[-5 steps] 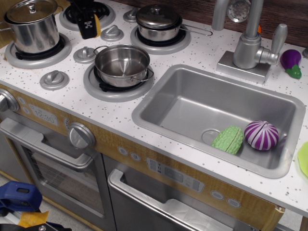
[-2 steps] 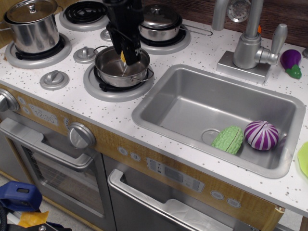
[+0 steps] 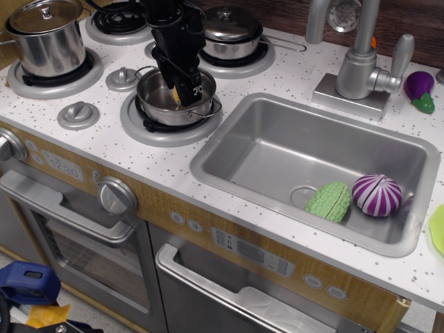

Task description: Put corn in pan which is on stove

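A small yellow corn (image 3: 177,91), mostly hidden, is seen upright just inside the shallow, shiny, lidless steel pan (image 3: 154,96), which is set on the near right burner of the white speckled stove (image 3: 104,142), left of the sink.

The white speckled stove (image 3: 104,142) carries the pan (image 3: 156,104) directly under the gripper (image 3: 186,94), a tall lidded pot (image 3: 45,38) to its left, and what looks like a lidded saucepan (image 3: 232,31) behind it.
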`<state>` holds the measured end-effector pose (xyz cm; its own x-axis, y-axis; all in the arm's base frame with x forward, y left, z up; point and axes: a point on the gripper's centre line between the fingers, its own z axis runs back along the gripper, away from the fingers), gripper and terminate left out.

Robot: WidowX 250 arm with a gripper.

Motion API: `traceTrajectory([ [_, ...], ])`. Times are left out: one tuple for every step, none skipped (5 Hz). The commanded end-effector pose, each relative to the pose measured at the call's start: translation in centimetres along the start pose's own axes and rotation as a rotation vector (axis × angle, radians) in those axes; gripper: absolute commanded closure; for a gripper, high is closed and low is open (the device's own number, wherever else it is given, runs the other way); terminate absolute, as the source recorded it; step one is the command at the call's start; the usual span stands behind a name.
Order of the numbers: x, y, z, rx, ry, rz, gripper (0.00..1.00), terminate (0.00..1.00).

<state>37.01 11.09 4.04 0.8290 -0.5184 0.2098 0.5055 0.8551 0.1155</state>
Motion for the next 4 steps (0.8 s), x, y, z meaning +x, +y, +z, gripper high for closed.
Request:
traceTrajectory([
  [0.32,1.35,2.98,0.076,-0.052,-0.011,0.0,0.0],
  [0.32,1.35,2.98,0.076,-0.052,-0.011,0.0,0.0],
  [0.32,1.35,2.98,0.076,-0.052,-0.011,0.0,0.0],
  [0.32,1.35,2.98,0.076,-0.052,-0.011,0.0,1.0],
])
